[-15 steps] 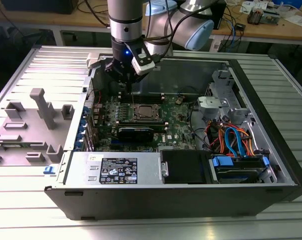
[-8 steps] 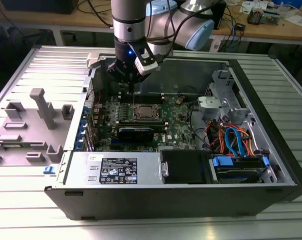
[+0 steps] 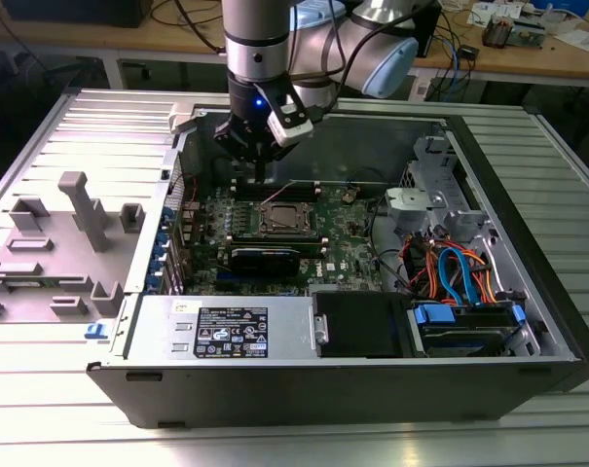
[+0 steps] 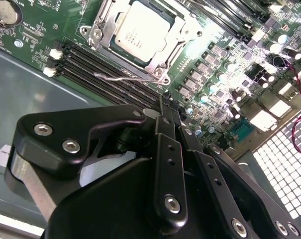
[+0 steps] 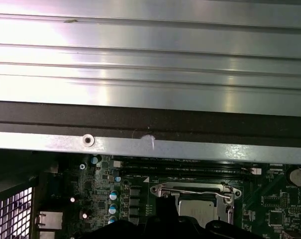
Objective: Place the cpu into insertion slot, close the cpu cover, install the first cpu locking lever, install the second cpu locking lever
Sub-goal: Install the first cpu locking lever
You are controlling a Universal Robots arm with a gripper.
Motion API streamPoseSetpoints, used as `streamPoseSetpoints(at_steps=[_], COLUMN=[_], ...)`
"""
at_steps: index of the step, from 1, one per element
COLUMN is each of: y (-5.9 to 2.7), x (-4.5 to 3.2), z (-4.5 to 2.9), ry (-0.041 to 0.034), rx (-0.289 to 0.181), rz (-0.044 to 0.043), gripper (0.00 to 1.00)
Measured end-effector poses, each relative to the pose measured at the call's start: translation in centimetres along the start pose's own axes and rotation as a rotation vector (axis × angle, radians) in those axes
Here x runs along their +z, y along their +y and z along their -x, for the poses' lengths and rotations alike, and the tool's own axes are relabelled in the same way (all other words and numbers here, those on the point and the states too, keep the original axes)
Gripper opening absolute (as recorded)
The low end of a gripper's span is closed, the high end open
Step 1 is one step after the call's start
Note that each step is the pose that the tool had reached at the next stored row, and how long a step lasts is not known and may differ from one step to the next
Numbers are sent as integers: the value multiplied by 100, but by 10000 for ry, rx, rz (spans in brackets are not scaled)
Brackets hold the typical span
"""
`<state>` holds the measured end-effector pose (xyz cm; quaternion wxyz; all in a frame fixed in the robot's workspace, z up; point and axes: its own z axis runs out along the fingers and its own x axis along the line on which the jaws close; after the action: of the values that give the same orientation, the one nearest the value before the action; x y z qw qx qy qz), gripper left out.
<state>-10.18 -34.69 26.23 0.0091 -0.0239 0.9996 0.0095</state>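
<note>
step: my read is the lever stage. The cpu (image 4: pixel 140 30) is seated and the cpu cover (image 4: pixel 182 35) lies flat around it. The insertion slot is hidden under both.
claw: the claw (image 4: pixel 165 107) has its fingers pressed together with nothing between them that I can see. It hangs low over the board, claw (image 3: pixel 261 178) inside the open case (image 3: pixel 528 243).
cpu position: just ahead of and below the claw tips, close but not touching.
lever: the wire locking lever (image 4: pixel 118 78) sits between the claw tips and the socket, over the memory slots (image 4: pixel 90 64). I can't tell if it is hooked, or whether it is the first or second lever.
needs: judgement only. The tip must catch a thin springy wire, press it down and tuck it sideways under its tab. There is little margin and it could slip off.
materials: the cpu top is a dull grey flat square. The cover is a bright stamped steel frame with a square cut-out. The lever is round steel wire with a kink. The motherboard (image 4: pixel 36 30) is matte green. The claw links are matte black and bolted.
support: the case sits on a ribbed aluminium counter (image 3: pixel 80 438).
</note>
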Motion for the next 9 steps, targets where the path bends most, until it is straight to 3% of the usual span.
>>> streamPoseSetpoints(at_steps=[9], y=[-1], x=[1], z=[29], ry=[0], rx=[0], rz=[0], gripper=[11])
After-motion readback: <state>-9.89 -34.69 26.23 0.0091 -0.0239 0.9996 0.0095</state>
